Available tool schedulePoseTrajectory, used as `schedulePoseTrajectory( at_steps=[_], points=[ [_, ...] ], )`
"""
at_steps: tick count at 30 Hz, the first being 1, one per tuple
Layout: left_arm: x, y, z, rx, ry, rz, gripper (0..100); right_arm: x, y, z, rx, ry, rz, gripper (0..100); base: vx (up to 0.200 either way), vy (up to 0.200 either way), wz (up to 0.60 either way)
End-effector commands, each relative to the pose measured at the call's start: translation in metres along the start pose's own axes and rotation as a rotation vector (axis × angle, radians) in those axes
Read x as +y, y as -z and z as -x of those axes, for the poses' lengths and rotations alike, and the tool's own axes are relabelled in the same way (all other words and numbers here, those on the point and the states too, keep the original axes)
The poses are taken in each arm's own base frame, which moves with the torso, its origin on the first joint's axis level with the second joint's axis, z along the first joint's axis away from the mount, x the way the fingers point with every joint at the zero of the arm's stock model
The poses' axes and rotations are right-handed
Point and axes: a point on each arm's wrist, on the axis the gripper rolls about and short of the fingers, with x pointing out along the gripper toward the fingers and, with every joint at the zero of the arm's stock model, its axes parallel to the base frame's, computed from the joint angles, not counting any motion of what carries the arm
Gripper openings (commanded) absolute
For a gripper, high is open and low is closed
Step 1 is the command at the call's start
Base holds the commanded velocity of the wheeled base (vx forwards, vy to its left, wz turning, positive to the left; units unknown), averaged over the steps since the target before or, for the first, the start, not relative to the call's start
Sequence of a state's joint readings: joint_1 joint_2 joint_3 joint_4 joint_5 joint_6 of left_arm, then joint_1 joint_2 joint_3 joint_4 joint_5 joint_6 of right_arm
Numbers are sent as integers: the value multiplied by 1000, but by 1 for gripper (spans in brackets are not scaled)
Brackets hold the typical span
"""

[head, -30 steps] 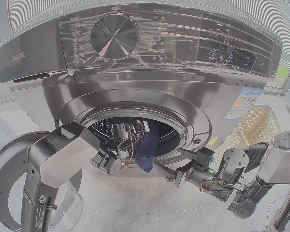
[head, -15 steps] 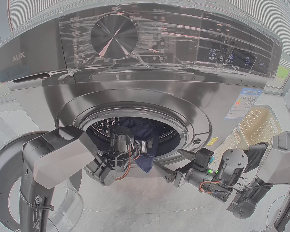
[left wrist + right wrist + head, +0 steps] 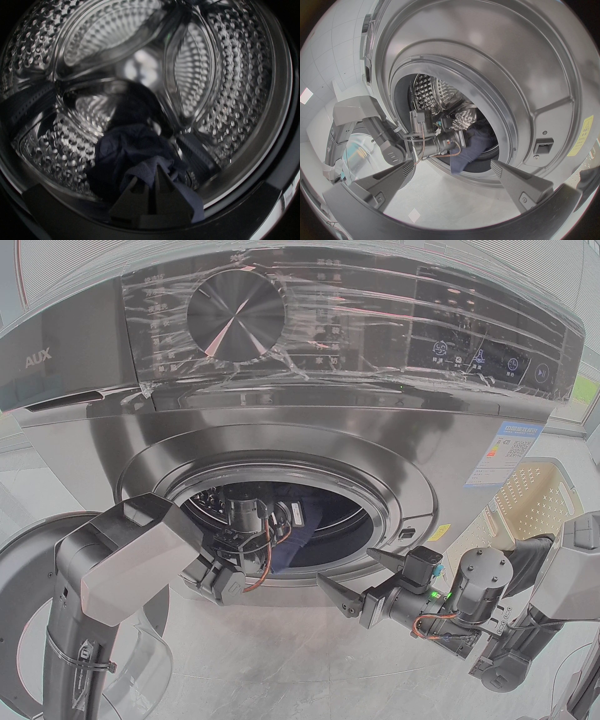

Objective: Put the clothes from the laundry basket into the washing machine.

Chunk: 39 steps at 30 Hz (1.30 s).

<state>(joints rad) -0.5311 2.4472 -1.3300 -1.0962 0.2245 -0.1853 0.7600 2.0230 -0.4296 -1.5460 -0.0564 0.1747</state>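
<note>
A laundry area. A grey washing machine [image 3: 300,427] stands on pale floor tiles [image 3: 281,646], its control panel [image 3: 350,321] under clear film [image 3: 284,362], a cream laundry basket [image 3: 531,502] beside it.

Pale grey floor [image 3: 300,665] with faint marbling, crossed by thin straight joints and carrying soft reflections. Flat on it in the right wrist view, a small white square patch [image 3: 414,215], well apart from anything else. In the same view, a white surface [image 3: 340,40] divided into a regular grid of tiles, wall or ceiling hard to tell, with one bright square [image 3: 306,95] set in it. At the far right edge of the head view, a sliver of green [image 3: 586,390] behind a pale frame.
</note>
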Motion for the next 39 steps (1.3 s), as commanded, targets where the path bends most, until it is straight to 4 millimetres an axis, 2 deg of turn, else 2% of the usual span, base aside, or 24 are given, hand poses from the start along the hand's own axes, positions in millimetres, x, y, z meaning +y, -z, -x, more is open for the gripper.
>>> schedulePoseTrajectory(
  at_steps=[1,8,17,18,21,24,25,26,31,33,38,39],
  points=[
    [5,-12,-8,-63,-11,17,0,0,1,0,2,0,0,100,0,0,0],
    [13,-22,-32,-218,-37,47,0,0,1,0,2,0,0,100,0,0,0],
    [9,-21,-30,-234,-27,52,0,0,2,-1,8,1,0,100,0,0,0],
    [9,-22,-30,-236,-27,52,100,0,2,-1,8,1,0,100,0,0,0],
    [6,-15,-25,-201,-22,49,100,0,2,-1,6,1,0,100,0,0,0],
    [-2,-10,-4,-80,-17,20,100,0,2,-1,8,1,0,100,0,0,0],
    [-1,-9,-3,-71,-19,18,100,0,2,-1,8,1,0,100,0,0,0],
    [-2,-2,4,-6,-16,-1,100,0,2,-1,8,1,0,100,0,0,0],
    [-1,11,5,43,-17,-25,100,0,2,-1,8,-1,0,100,0,0,0],
    [2,26,2,70,-23,-38,100,0,3,0,9,0,0,100,0,0,0],
    [8,44,-1,104,-34,-70,100,0,2,-1,8,-1,0,100,0,0,0],
    [10,44,-3,102,-37,-72,0,0,3,0,9,0,0,100,0,0,0]
  ],
)
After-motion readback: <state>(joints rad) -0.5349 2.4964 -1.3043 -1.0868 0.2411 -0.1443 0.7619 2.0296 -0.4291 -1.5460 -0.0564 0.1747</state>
